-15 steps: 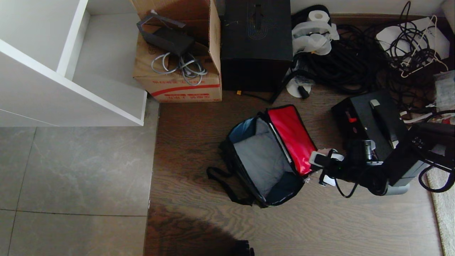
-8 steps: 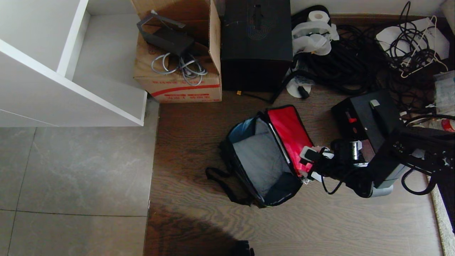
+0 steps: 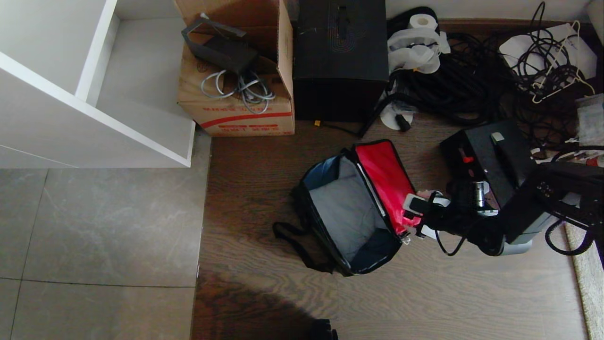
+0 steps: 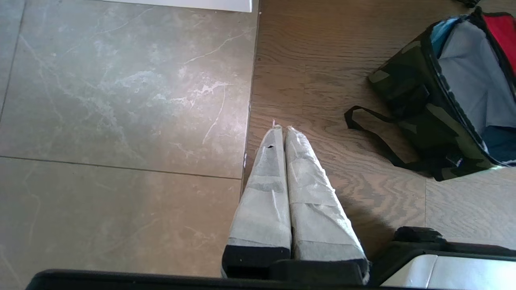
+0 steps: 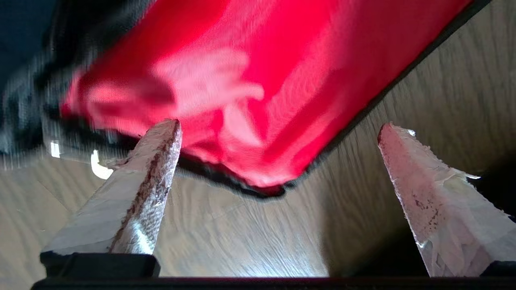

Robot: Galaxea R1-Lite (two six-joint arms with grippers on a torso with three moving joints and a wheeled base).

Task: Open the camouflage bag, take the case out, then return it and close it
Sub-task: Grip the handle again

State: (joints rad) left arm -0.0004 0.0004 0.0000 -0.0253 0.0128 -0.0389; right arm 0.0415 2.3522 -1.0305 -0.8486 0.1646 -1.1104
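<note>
Right claw [image 3: 420, 218] stands wide open, empty, at the corner of the red flap [image 3: 386, 182]; in the right wrist view its taped fingers [image 5: 133, 193] straddle that corner above the floor, contact not determinable. Left claw [image 4: 282, 129] is pressed shut, empty, parked over the seam between grey stone tile and wood plank floor [image 3: 264, 189].

The bag [image 3: 351, 212] lies open on the wood floor, grey interior exposed, black strap trailing. The case [image 3: 490, 160], flat, black and hard, lies on the floor to the bag's right, apart from it.

Behind: carton [image 3: 236, 89], tall black box [image 3: 339, 56], tangled black cables [image 3: 462, 80], white shelf unit [image 3: 71, 85].

Against half a second ago, the right claw has drawn slightly back from the flap; bag and case unmoved.
</note>
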